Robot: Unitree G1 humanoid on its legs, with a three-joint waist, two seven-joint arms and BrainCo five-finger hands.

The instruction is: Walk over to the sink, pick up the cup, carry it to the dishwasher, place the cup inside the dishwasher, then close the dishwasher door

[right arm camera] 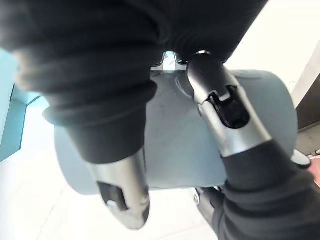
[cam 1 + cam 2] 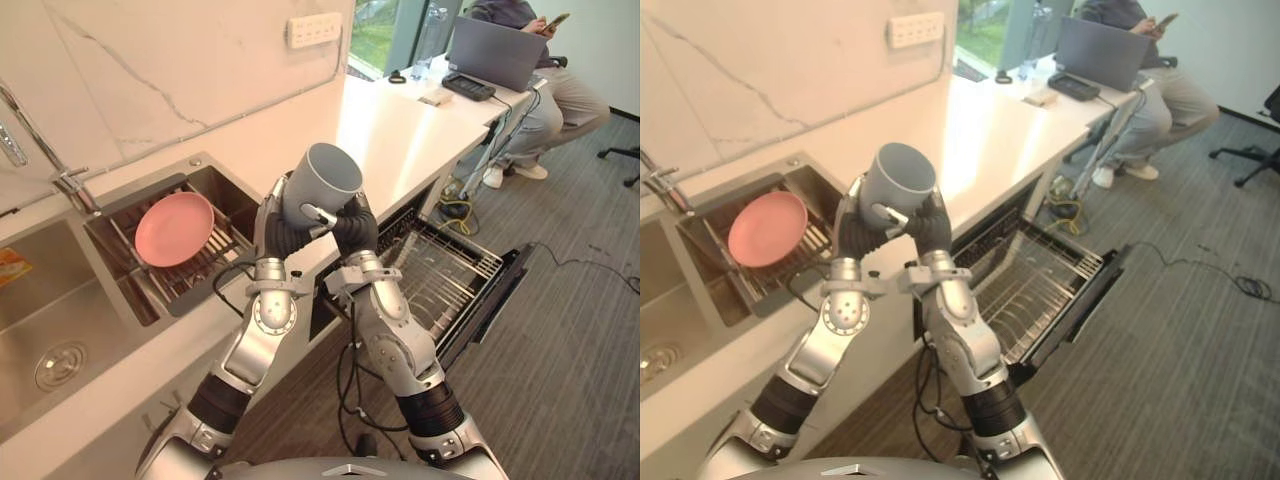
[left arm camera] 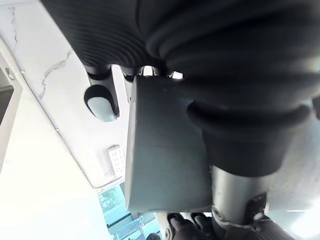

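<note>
Hands meet at mid-frame: the left hand (image 2: 283, 228) has its fingers clenched and the right hand (image 2: 352, 226) its fingers (image 1: 225, 112) open round the tilted light-grey round cup (image 2: 325, 178), raised before the edge of the white stone desk (image 2: 400, 130). I judge the carry goes best with a firm wrap while the cup swings right and lowers slowly into the pulled-out wire dishwasher rack (image 2: 440, 272) over the lowered dark dishwasher door (image 2: 500, 295). The eye views give that route and the round pink plate (image 2: 175, 228) in the steel sink (image 2: 60, 300) at left, whereas the right wrist view adds, from close, fingers across the cup's wall.
</note>
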